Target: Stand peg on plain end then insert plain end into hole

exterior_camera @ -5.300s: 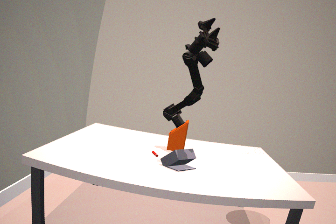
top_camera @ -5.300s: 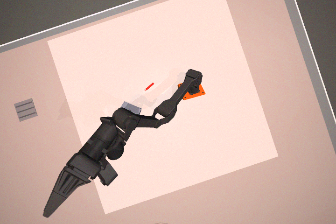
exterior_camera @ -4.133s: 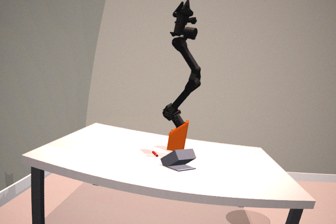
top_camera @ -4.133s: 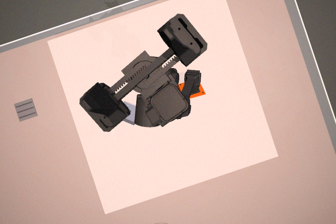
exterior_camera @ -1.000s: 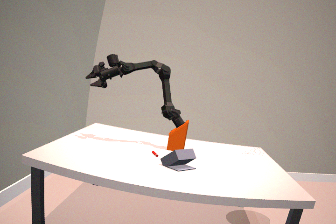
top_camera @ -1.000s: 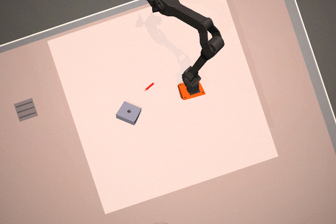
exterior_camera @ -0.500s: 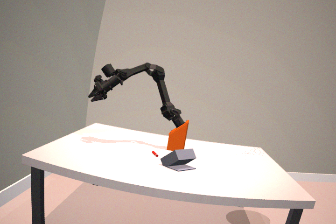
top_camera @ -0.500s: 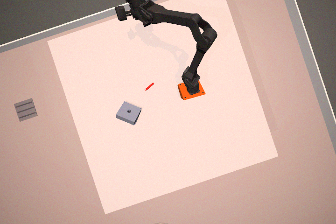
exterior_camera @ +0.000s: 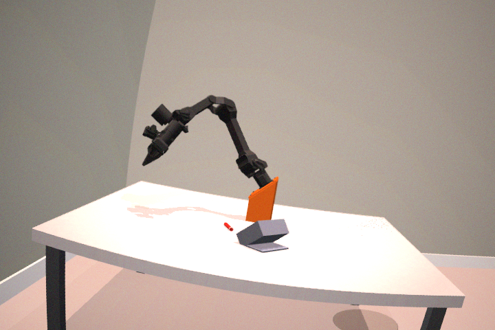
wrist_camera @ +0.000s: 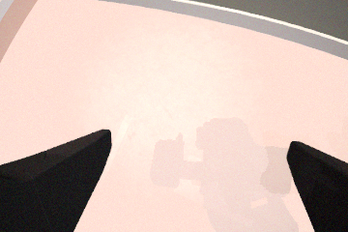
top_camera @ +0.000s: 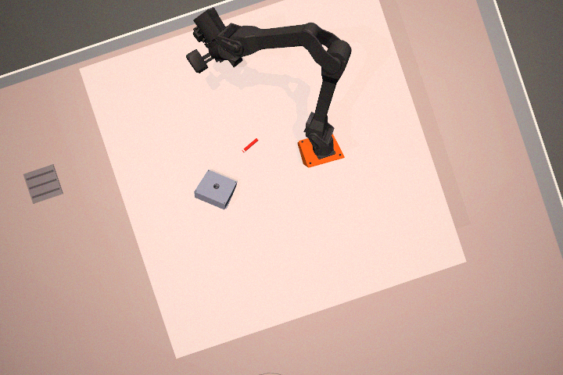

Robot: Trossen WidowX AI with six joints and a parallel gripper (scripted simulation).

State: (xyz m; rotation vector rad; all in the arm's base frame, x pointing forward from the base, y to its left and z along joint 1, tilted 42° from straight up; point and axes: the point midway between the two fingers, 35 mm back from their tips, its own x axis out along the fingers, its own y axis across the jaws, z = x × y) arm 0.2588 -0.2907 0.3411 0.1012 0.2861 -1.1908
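The red peg (top_camera: 250, 144) (exterior_camera: 228, 226) lies flat on the table (top_camera: 305, 230) (exterior_camera: 165, 241). Its white band is at the end nearer the sloped panel (top_camera: 224, 194) (exterior_camera: 273, 227). The grey panel shows one dark round hole (top_camera: 216, 186) in its face in the top view; the exterior view does not show the hole. My gripper (exterior_camera: 145, 162) (wrist_camera: 201, 145) is open and empty, high above the table and far from the peg. It points down at a slant in the exterior view. Neither peg nor panel shows in the wrist view.
The orange base (top_camera: 306, 153) (exterior_camera: 261, 202) of the arm stands near the peg and the panel. The arm bends high over the table. Its shadow falls on the table top. A grey slotted plate (top_camera: 43, 183) lies on the floor beyond the table edge.
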